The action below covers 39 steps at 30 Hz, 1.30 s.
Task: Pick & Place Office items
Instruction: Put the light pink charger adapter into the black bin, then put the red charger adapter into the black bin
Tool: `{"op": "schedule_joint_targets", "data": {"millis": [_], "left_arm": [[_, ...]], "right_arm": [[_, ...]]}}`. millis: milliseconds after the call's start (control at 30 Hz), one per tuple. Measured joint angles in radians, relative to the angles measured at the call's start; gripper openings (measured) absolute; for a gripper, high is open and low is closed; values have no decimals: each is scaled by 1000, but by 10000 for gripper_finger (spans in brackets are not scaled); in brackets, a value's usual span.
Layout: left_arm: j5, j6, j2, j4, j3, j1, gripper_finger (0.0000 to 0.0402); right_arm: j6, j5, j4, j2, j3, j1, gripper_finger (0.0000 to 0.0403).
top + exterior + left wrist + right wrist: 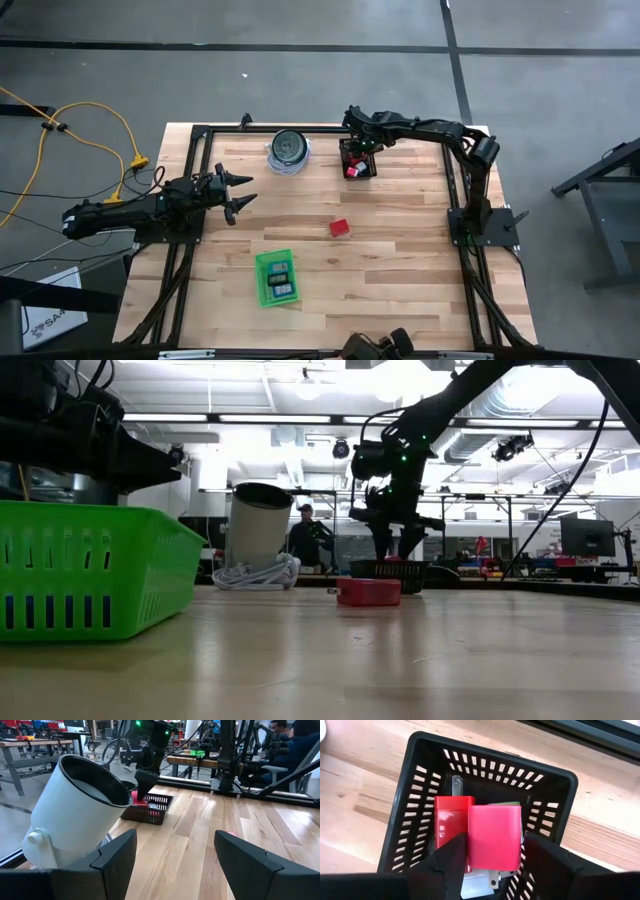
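Right gripper (492, 855) over the black basket (560, 785), jaws parted around a pink-red block (495, 837) lying on a red block (449, 822) inside, contact unclear; left gripper (238, 194) waits wide open and empty near the white cup (288, 150); another red block (340, 228) loose mid-table, green tray (262, 283) nearby.

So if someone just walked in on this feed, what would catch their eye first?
Probably the right gripper poised over the black slotted plastic basket at the table's far edge, with a pinkish-red rectangular block between its parted fingers, above other pieces in the basket. Next, the lone red block lying mid-table, and the bright green plastic tray nearer the front. The left gripper waits open at the left.
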Motion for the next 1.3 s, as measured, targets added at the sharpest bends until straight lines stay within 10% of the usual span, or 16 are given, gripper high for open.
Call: {"op": "schedule_joint_targets", "data": {"millis": [800, 1300], "left_arm": [[0, 0, 0, 0, 0, 0, 258], [0, 0, 0, 0, 0, 0, 258]], "right_arm": [[-38, 0, 18, -147, 0, 19, 184], [-431, -194, 32, -205, 0, 153, 184]]}}
